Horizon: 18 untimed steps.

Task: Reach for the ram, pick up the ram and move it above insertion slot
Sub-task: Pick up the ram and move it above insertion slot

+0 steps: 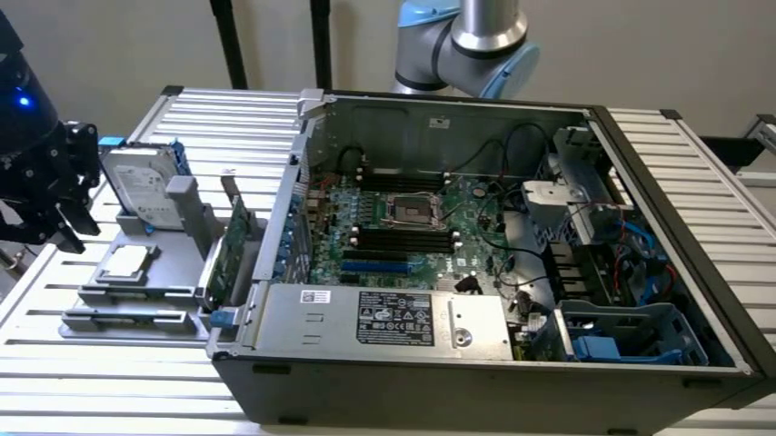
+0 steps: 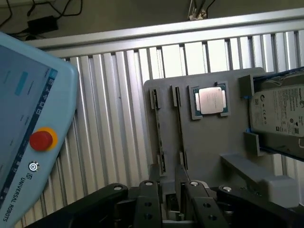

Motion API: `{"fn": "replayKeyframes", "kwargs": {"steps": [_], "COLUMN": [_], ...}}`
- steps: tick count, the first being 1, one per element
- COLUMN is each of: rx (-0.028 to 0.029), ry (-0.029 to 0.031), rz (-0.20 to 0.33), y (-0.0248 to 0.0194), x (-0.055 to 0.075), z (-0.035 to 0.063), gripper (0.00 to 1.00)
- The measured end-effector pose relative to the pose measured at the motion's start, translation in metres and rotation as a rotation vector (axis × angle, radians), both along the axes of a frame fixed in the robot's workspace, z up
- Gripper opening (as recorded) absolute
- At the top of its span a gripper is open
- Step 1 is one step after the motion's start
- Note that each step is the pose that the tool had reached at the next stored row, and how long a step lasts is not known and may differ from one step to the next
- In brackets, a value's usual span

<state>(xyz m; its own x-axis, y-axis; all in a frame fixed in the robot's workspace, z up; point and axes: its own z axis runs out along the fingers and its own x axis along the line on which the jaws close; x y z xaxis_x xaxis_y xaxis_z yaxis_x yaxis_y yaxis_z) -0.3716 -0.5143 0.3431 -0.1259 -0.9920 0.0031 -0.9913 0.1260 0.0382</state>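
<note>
Gripper: fingers held apart, nothing clamped, body cut off. Ram seen edge-on just beyond fingertips, hard to make out, seated in gray holder slot beside processor.

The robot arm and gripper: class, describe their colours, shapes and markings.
The arm is a silver tube with rounded light-blue joint caps. The gripper is black and angular, with a blue light above it; the wrist view shows round screw heads on it.
</note>
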Motion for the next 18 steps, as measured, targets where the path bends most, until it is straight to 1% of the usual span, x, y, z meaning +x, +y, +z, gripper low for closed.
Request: {"fn": "replayKeyframes", "kwargs": {"steps": [1,2,3,18], "rx": [0.0001,0.0001,0.0000,0.0000], "ry": [-0.0002,-0.0004,-0.0007,-0.0009], "rz": [0.000,0.000,0.000,0.000], "y": [0.0000,0.0001,0.0000,0.0000], "x": [0.000,0.000,0.000,0.000], "z": [-0.0004,-0.0012,-0.0028,-0.0301], "gripper": [0.30,0.30,0.36,0.36]}}
